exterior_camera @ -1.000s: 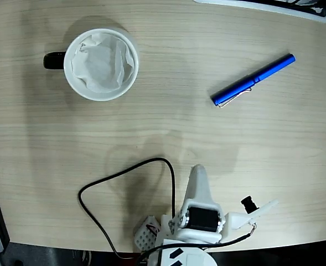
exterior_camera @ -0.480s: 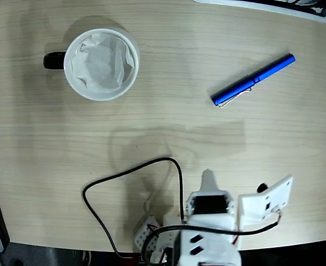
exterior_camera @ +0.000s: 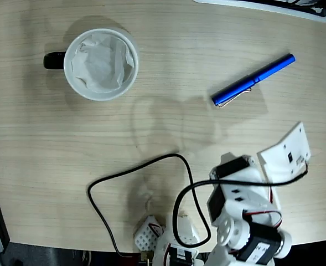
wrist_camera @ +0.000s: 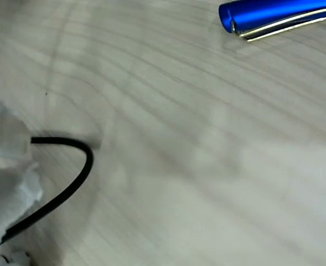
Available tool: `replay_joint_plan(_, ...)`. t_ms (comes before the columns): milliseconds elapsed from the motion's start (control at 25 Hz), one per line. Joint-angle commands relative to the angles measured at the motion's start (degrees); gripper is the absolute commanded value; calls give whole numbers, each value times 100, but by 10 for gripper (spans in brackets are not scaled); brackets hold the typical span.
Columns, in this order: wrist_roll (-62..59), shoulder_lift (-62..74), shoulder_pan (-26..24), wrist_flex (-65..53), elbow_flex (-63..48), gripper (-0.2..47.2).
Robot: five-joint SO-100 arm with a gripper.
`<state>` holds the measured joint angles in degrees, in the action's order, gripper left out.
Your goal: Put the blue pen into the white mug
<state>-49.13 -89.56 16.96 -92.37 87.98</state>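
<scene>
Your arm (exterior_camera: 246,210) rose toward the pen (exterior_camera: 253,80); mug (exterior_camera: 101,64) held only crumpled paper (exterior_camera: 101,61); claw was empty; whether open or shut couldn't be told.

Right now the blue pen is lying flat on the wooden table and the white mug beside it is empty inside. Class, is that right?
Not quite. The white mug is not empty: the fixed view shows crumpled white paper lining its inside. The rest holds: the blue pen lies flat on the wooden table.
</scene>
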Motion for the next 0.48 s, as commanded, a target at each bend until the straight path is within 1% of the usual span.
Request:
replay_joint_plan(0, -624, 299, 176, -88, -642, 1)
replay_joint_plan(280, -1881, 1336, 352, -70, -1441, 11)
replay_joint_plan(440, -2206, 1898, 369, 35, -1907, 22)
